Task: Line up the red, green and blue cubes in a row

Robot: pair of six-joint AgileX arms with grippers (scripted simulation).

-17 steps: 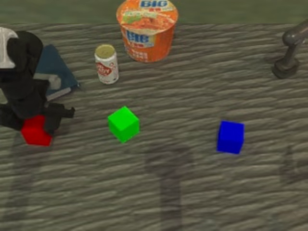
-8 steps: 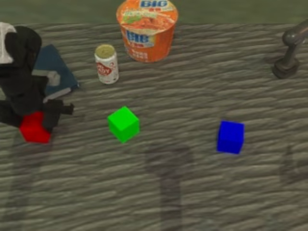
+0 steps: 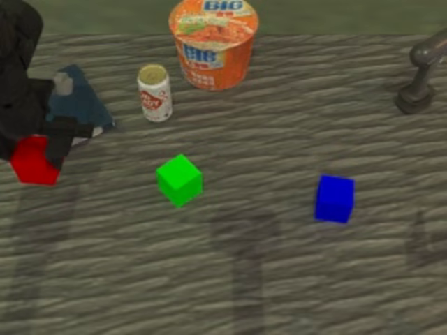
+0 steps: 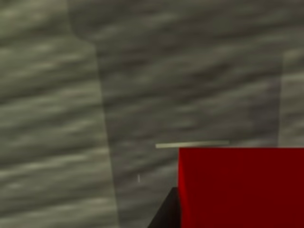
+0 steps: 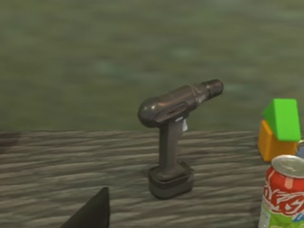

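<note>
A: Our left gripper (image 3: 38, 143) has the red cube (image 3: 31, 162) clamped between its fingers, at the far left of the desk (image 3: 279, 279). From that gripper the green cube (image 3: 179, 179) lies off toward the desk's middle, and the blue cube (image 3: 334, 199) lies further along the same way, well apart from it.

B: So the row we judge should run through green and blue, and red has to travel toward them. Ours is clearly the nearer arm; the right gripper (image 5: 90, 211) is parked away from the cubes.

A: What can't we make out?

B: Our arm covers part of the red cube from above, and the left wrist view (image 4: 242, 187) cuts it off at the edge (one dark finger corner shows beside it). Of the right gripper only a dark tip shows, so we cannot tell how it stands.
</note>
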